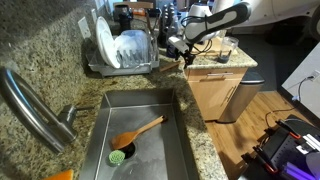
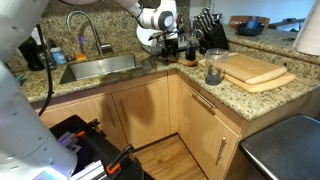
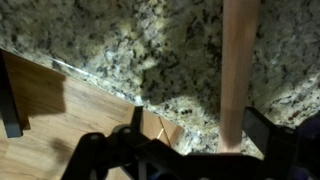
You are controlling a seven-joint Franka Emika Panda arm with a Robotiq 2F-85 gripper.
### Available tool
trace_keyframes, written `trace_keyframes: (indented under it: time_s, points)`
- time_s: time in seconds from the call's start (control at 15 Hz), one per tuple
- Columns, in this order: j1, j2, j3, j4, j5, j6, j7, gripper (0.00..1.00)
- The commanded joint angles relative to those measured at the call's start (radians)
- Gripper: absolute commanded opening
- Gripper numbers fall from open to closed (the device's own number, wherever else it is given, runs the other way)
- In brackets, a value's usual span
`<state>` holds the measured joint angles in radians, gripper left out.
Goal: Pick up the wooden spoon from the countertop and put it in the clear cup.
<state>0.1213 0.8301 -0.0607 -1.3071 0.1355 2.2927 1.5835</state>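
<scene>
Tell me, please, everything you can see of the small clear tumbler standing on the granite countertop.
The small clear tumbler is short, see-through and greyish, possibly glass or plastic, with an open top. It stands upright on the speckled beige-and-brown granite countertop, right beside the pale wooden cutting board; whether they touch cannot be told. It looks darker low down, but the picture is too small to tell why. Nothing holds it.

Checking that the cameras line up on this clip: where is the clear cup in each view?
In an exterior view: clear cup right of centre, on the countertop by the cutting board.
In an exterior view: clear cup small, upper right.
Wrist view: not in it.
Shared landmark: the speckled countertop.
</scene>
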Motion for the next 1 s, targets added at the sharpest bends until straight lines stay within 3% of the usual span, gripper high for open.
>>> trace_keyframes:
  time_s: [0.0,0.2,0.27,0.53,0.8,0.87,0.93]
  points:
    - [0.002,0.054,-0.015,0.05,-0.007,0.024,0.031,1.0]
    - [-0.001,0.143,-0.018,0.149,0.002,0.059,0.077,1.0]
    - [0.0,0.07,-0.014,0.061,-0.007,0.039,0.052,1.0]
    - [0.002,0.09,-0.014,0.082,-0.007,0.042,0.056,1.0]
    - [0.002,0.107,-0.043,0.107,-0.026,-0.046,0.107,1.0]
    - [-0.001,0.109,-0.044,0.108,-0.025,-0.055,0.113,0.75]
    - [-0.005,0.111,-0.046,0.109,-0.024,-0.066,0.118,0.74]
